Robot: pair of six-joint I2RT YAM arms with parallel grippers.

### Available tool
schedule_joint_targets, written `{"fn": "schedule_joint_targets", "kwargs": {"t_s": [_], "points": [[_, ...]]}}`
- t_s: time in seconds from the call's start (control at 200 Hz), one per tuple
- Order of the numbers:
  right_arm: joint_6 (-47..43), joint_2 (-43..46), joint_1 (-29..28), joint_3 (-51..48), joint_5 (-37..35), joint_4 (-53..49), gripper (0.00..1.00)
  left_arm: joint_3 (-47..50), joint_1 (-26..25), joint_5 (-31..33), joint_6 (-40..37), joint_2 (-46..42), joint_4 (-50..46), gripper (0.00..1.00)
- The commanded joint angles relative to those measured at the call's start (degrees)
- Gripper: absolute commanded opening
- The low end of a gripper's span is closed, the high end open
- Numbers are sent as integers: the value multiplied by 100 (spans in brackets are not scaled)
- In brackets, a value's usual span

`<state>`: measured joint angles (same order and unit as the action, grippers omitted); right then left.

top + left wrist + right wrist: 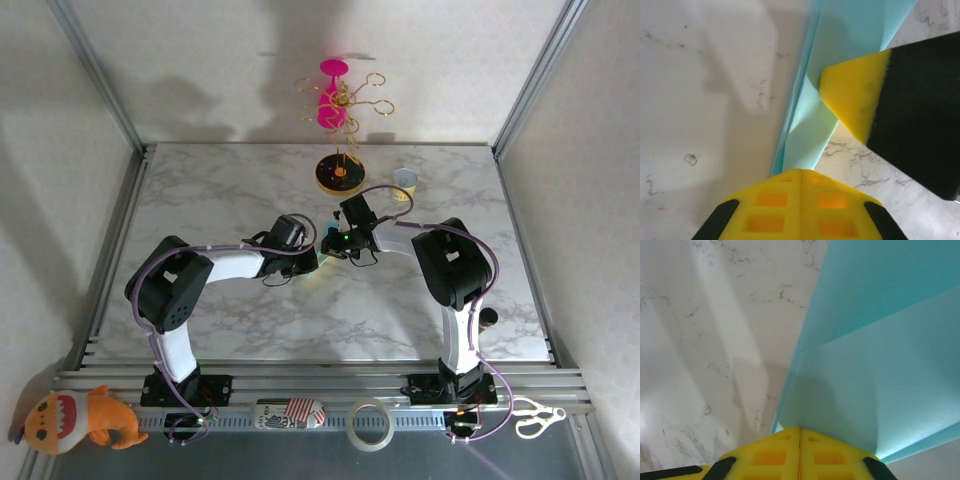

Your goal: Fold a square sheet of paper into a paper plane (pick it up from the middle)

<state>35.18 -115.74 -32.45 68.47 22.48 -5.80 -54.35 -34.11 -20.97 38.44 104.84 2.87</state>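
Starting at the left claw [800,175]: its yellow fingers are seen pressed flat together, no gap, right at the near end of the teal paper [850,35]. Whether the sheet is actually nipped there cannot be told. From those tips the paper is stretched away across the marble table [705,100], folded into long layers with a crease down its left side. A yellow fingertip [850,95] of the right claw [800,432] is pressed against the paper's right edge. In the right wrist view those fingers are shut tight too. A folded flap of the paper lies flat under their tips, with two layers fanned out above. From overhead, both claws are found nose to nose at the middle of the table, arms bent inward. Beyond them, near the back edge, a round black-and-yellow stand base [340,175] is set, with a small pale round object [404,180] just to its right.
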Motion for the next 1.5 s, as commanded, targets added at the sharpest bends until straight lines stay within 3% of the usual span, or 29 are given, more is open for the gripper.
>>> {"fn": "schedule_joint_targets", "kwargs": {"t_s": [0.0, 0.346, 0.936, 1.192, 1.492], "points": [[-99, -330, 19, -181, -317, -676, 9, -102, -61, 34, 120, 169, 192, 0], [-205, 245, 97, 160, 42, -476, 11, 82, -83, 117, -98, 263, -291, 0], [-648, 5, 332, 440, -559, -656, 12, -13, -96, 110, -249, 181, -470, 0], [-687, -164, 335, 292, -439, -674, 12, -214, -105, -323, -162, -8, 68, 0], [-677, -170, 335, 220, -374, -747, 12, -606, -114, -183, 101, 353, 512, 0]]}}
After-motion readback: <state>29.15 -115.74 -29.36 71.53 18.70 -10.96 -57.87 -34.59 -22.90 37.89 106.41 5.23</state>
